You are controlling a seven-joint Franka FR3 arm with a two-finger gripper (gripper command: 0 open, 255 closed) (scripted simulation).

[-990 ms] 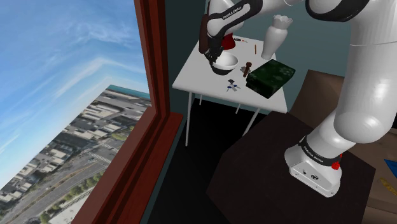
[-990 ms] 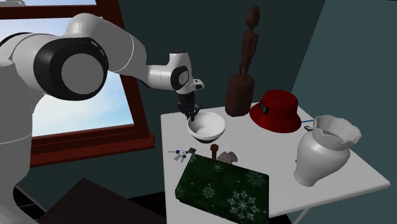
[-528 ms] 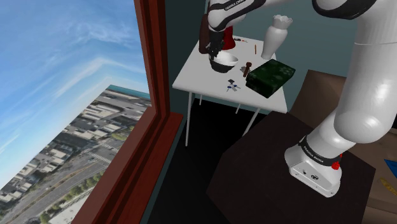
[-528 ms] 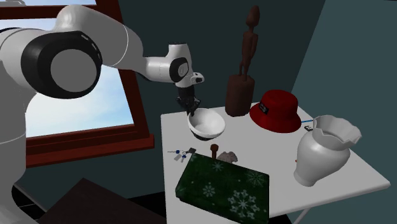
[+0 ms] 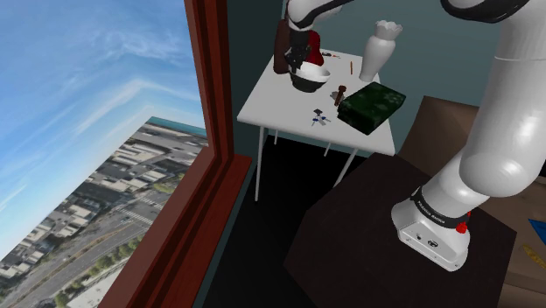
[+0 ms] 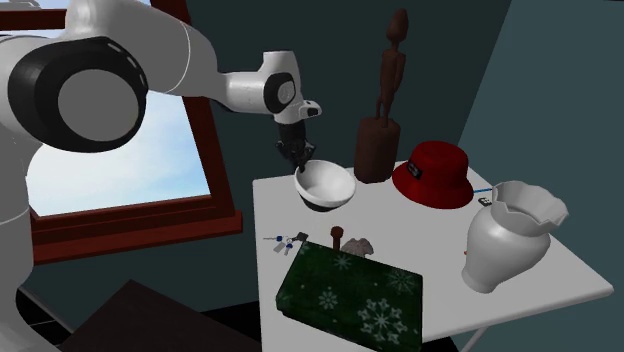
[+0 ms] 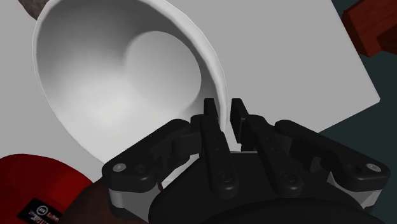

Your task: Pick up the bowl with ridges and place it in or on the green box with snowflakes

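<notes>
no readable text; illegible marks on the red hat's label (image 7: 39, 210) and the arm's base (image 5: 435, 213)

The pincer (image 5: 297, 69) clasps the white bowl (image 5: 312, 80) over the white table (image 5: 278, 110)

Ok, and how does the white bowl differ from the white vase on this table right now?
The bowl is low and wide-mouthed; the vase is taller, with a rounded body under a wavy, flared rim. The bowl is tilted, its rim clasped by the gripper; the vase stands upright on the table, untouched. The vase is plain white; the bowl is white with a dark lower outside.
</notes>
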